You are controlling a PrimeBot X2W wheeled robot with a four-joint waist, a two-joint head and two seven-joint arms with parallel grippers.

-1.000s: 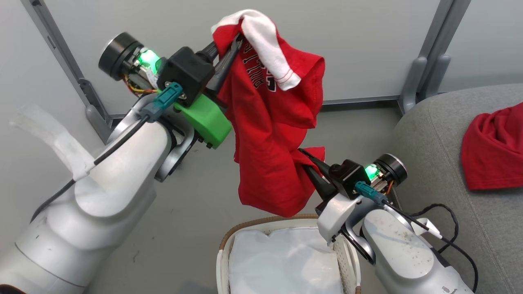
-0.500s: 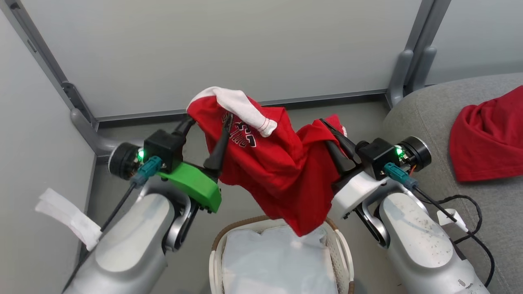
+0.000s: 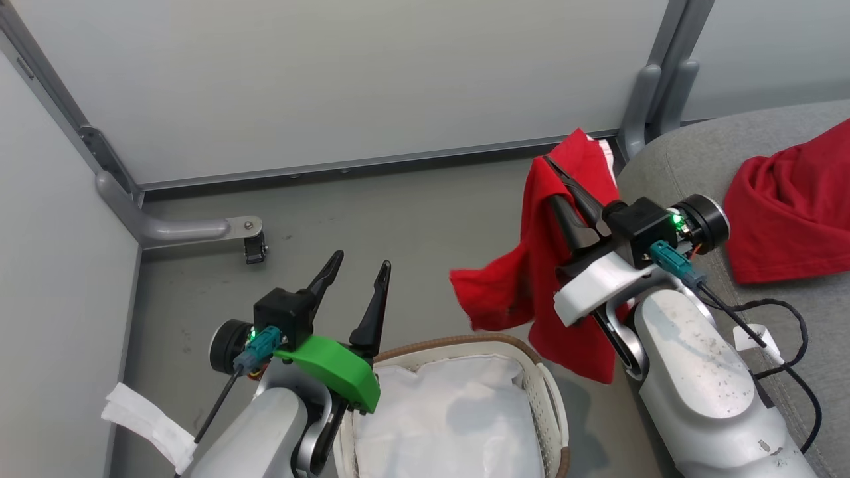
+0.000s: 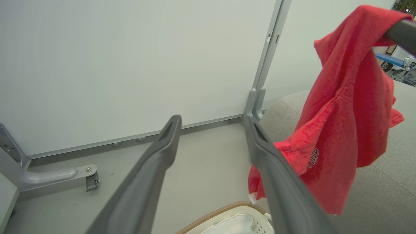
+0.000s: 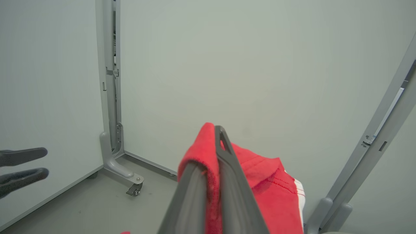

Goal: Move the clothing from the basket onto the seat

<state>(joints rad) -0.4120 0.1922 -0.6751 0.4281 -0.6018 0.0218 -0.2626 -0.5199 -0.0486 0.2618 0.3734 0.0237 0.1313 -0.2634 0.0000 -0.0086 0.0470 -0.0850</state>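
Head view: one garment lies on the seat; second garment pinched by right gripper; left gripper spread wide, empty; basket holds no clothing.

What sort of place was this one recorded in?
Probably a lab test bay staged as a home corner: plain partition panels on a metal foot with a caster, a bare grey floor, a sofa and a laundry basket.

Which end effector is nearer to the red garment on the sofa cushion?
Right. The right end effector, shut on another red garment, is left of the cushion's garment; the open left end effector is by the laundry basket.
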